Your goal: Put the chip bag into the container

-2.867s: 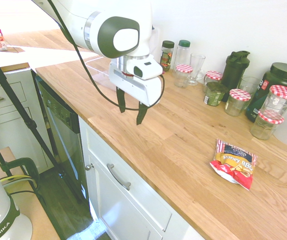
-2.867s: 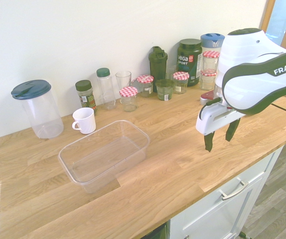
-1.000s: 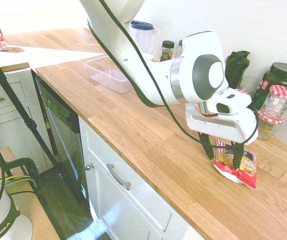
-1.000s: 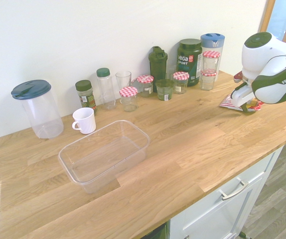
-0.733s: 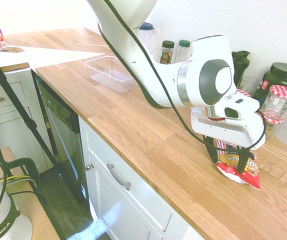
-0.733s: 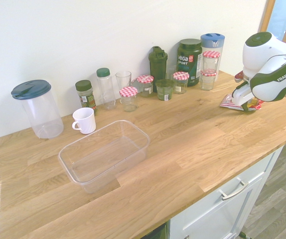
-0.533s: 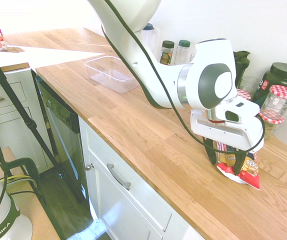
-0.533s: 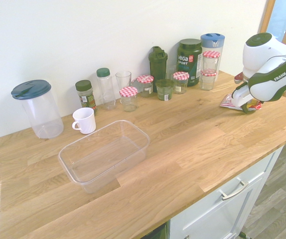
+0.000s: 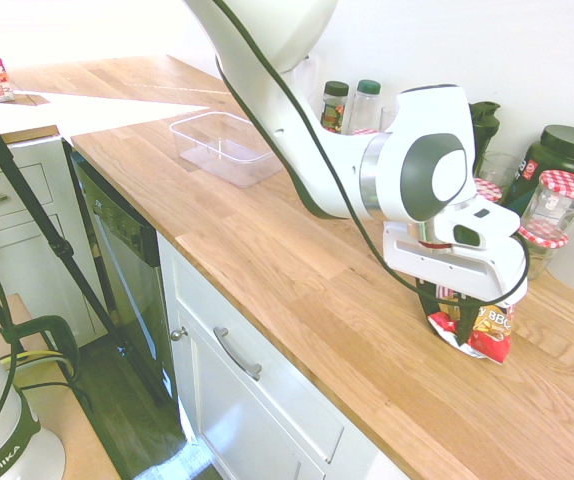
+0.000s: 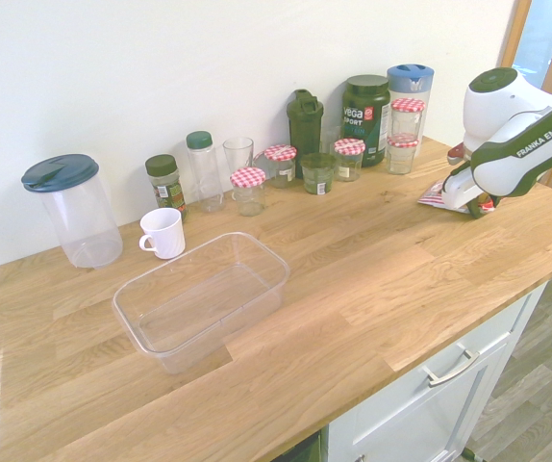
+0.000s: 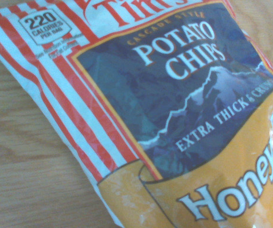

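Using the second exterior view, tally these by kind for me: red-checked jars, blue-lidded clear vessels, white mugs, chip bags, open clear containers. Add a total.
Red-checked jars: 5
Blue-lidded clear vessels: 2
White mug: 1
Chip bag, partly hidden by the gripper: 1
Open clear container: 1
Total: 10

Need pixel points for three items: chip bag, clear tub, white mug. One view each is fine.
chip bag [image 11: 174, 95]: wrist view, dark blue printed panel
clear tub [image 10: 175, 362]: second exterior view, near wall
white mug [image 10: 167, 236]: second exterior view, body
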